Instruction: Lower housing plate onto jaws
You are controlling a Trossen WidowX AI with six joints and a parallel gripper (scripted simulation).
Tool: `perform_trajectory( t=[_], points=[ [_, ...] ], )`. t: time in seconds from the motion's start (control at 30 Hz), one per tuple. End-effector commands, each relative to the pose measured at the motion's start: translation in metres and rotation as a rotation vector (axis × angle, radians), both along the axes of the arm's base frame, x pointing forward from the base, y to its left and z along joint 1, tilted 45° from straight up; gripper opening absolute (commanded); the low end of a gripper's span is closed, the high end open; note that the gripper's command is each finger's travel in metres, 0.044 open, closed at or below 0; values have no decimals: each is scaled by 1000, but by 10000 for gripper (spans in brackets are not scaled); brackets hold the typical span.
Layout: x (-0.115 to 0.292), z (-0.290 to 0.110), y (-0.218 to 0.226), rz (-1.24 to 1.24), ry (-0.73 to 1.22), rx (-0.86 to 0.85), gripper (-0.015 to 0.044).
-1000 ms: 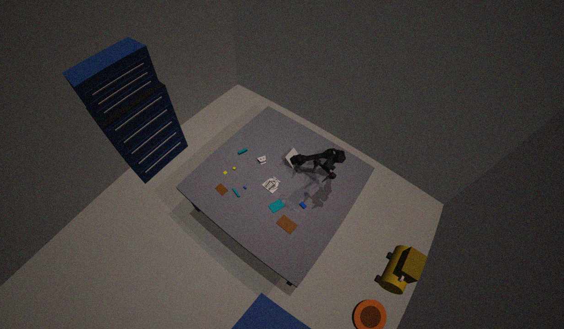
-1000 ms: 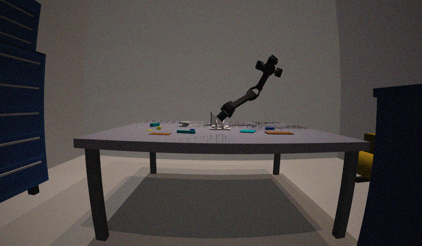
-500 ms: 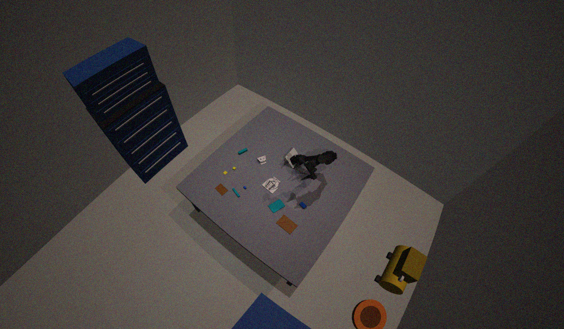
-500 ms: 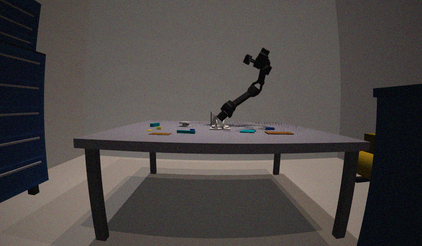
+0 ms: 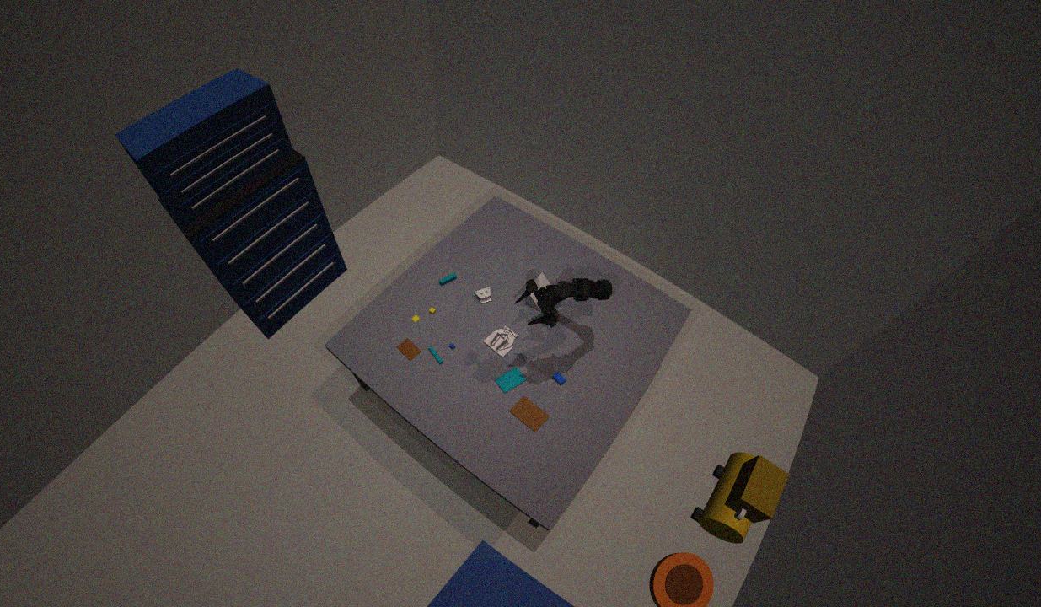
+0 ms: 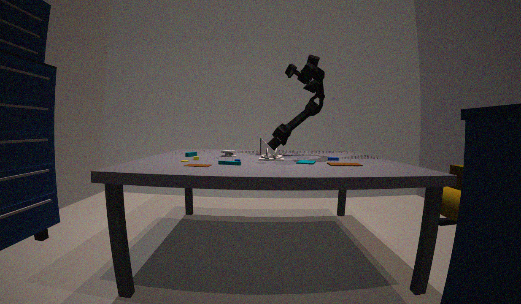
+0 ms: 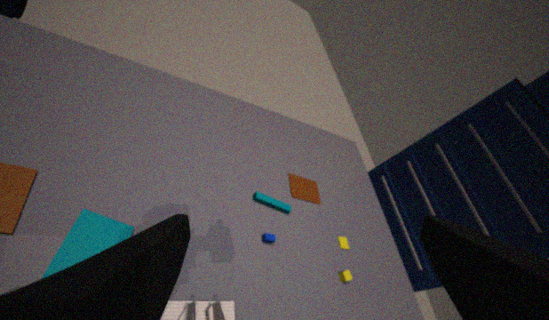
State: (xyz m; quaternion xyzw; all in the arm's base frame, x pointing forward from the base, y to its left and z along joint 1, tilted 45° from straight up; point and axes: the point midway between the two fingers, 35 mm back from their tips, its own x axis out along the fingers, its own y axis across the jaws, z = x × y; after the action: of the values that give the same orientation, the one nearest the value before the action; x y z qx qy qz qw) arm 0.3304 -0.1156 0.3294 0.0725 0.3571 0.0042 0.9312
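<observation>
A white base plate (image 5: 499,351) (image 6: 271,159) (image 7: 229,308) lies near the middle of the table, partly cut off in the wrist view. Two thin jaws (image 5: 499,339) show on it; their exact seating is too small to tell. A small white plate with two holes, apparently the housing plate (image 5: 484,291) (image 6: 228,151), sits apart from the base, farther back, raised on a low support. It is outside the wrist view. My gripper (image 5: 523,313) (image 6: 296,80) (image 7: 306,226) is open and empty, high above the table, touching neither part.
A white triangular plate (image 5: 542,280) stands by the arm's foot. Brown plates (image 5: 529,413) (image 7: 305,188), a teal plate (image 5: 510,379) (image 7: 85,240), teal bars (image 5: 448,279) (image 7: 272,203), blue blocks (image 5: 558,378) (image 7: 268,238) and yellow blocks (image 5: 415,318) (image 7: 344,243) lie around the table.
</observation>
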Motion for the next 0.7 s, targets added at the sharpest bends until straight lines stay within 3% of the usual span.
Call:
perform_trajectory(
  t=[0.0, 0.3, 0.67],
  points=[
    [6, -28, -17, 12, 70, -24, 440],
    [12, -79, -48, 115, 193, -96, 440],
    [-4, -152, -86, 216, 339, -67, 440]
  ],
)
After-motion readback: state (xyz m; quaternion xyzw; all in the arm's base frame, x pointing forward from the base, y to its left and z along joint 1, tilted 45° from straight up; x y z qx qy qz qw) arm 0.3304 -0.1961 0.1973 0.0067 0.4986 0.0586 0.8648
